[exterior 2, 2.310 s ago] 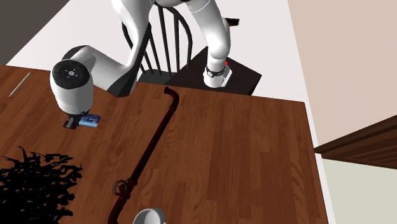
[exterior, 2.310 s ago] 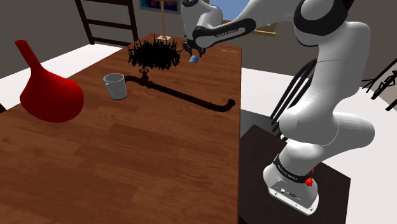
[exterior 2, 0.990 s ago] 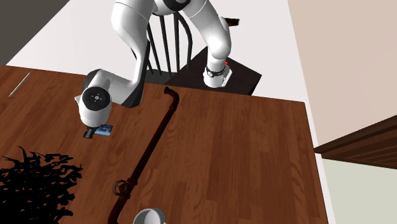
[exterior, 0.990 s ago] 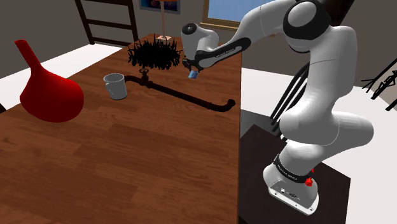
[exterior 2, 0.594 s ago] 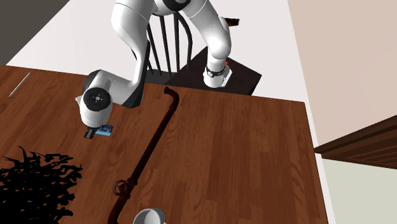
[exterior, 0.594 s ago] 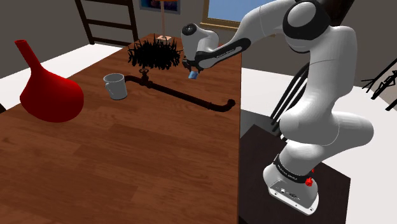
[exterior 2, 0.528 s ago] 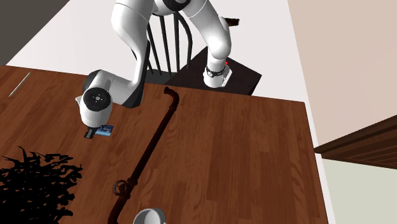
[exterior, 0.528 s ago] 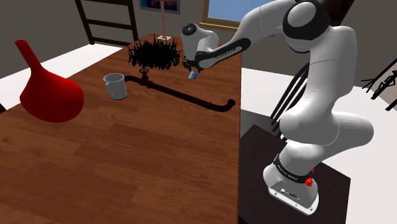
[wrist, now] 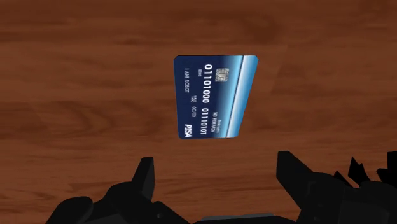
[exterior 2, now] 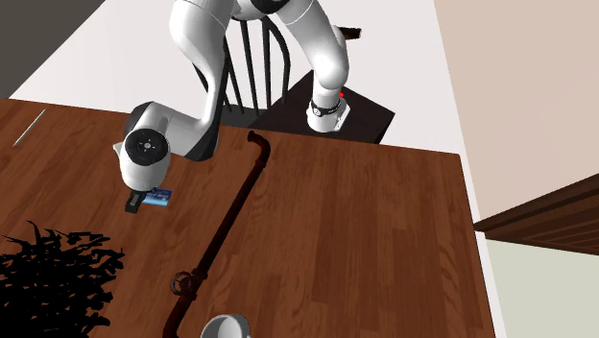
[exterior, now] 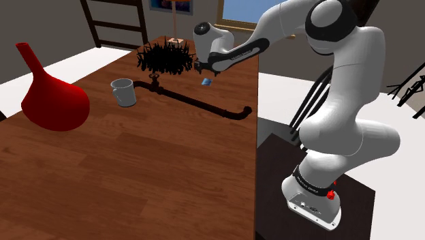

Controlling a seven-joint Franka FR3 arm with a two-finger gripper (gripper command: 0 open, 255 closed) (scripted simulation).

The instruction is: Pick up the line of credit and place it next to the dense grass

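change: I've released. The card (wrist: 215, 97) was clamped half a second ago and now lies flat on the table (exterior: 170, 170).
gripper (wrist: 216, 160): fingers apart, touching nothing, lifted just above the card.
card: near the grass (exterior: 163, 58), on its shoulder-view right.
task: looks placed; I'd retreat.

Wooden table (exterior: 136, 177): red vase (exterior: 53, 95) stands at the shoulder view's left, white mug (exterior: 123, 92) near it, not touching. Dark pipe (exterior: 197, 104) lies flat, running from beside the mug toward the table's edge.
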